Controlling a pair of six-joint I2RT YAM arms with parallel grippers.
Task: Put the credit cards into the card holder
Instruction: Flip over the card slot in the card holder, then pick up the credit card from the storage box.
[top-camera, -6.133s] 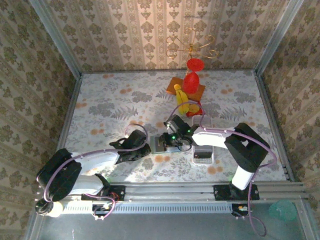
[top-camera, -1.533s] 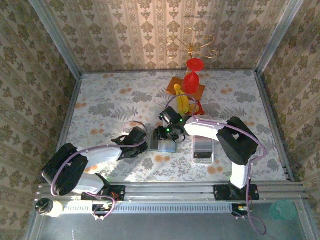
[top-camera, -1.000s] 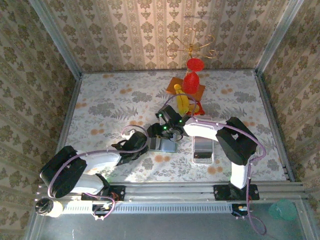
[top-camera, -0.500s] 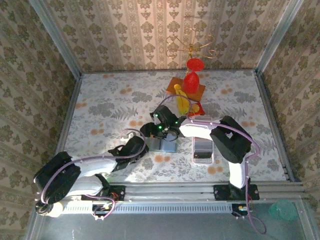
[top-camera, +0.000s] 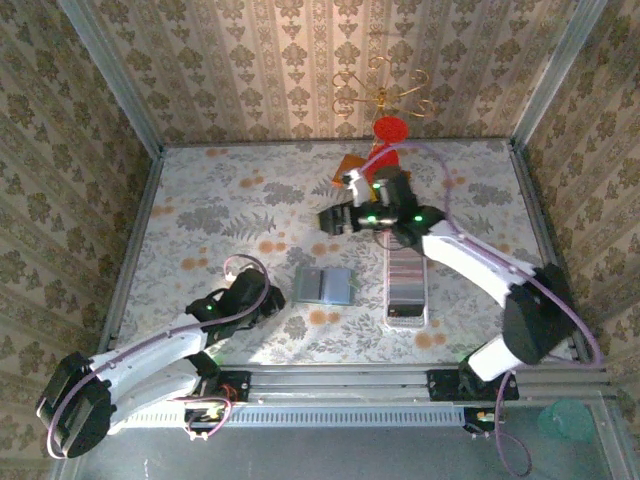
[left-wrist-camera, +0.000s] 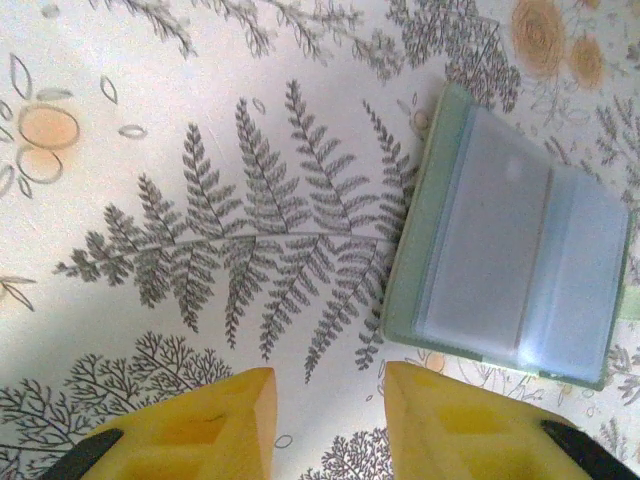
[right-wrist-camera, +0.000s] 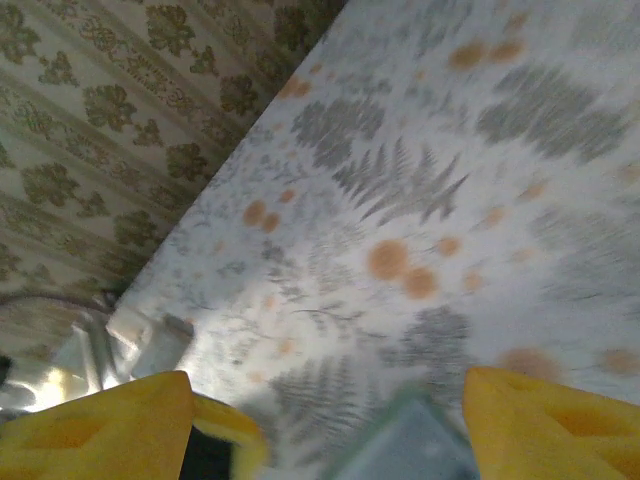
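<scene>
Card holder (top-camera: 323, 285) lying flat, spread open, sleeves up, likely for loading; left gripper (left-wrist-camera: 325, 385) beside it, fingers parted, empty; right gripper (right-wrist-camera: 325, 400) held high, wide apart, empty; credit cards (top-camera: 406, 280) in white tray (top-camera: 405, 320) nearby.

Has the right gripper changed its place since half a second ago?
Yes. The right gripper was over the card holder; it has moved away from it, toward the back wall.
</scene>
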